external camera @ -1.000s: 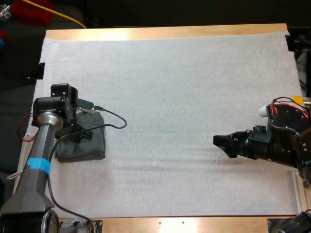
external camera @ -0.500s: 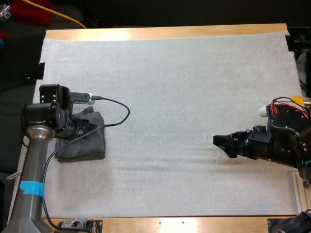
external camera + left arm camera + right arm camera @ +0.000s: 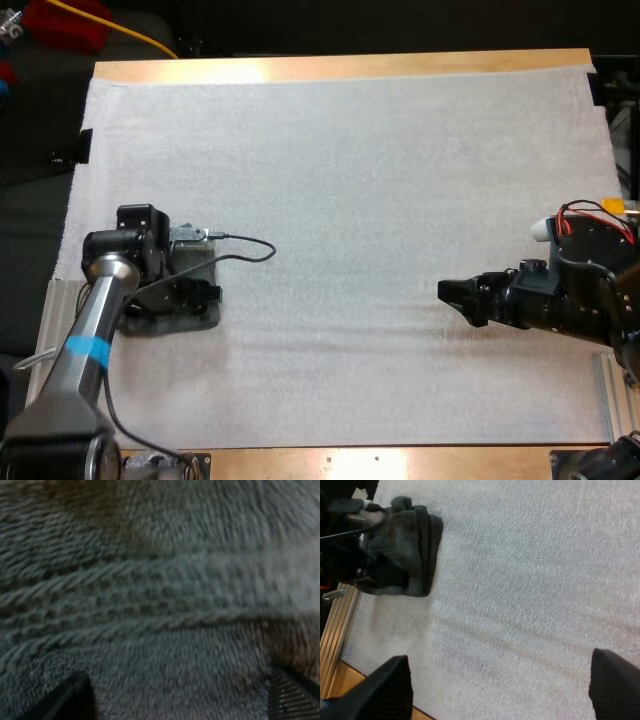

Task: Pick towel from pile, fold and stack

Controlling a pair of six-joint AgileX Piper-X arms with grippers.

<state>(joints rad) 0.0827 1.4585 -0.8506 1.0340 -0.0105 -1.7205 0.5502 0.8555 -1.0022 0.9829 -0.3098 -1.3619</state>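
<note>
Here, dark grey-green towel [image 3: 198,318] lies folded at left edge of white mat [image 3: 380,180], toward near corner. Left gripper [image 3: 203,294] low over towel, fingers [image 3: 75,697] spread wide, gripping nothing. Right gripper [image 3: 452,296] toward right edge, over bare mat, fingers wide apart, holding nothing.

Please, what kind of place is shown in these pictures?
Probably a robotics lab bench, not a home. Two robot arms, with a left gripper and a right gripper, reach over a wooden table covered by a white mat, and one dark towel lies under the left gripper.
</note>
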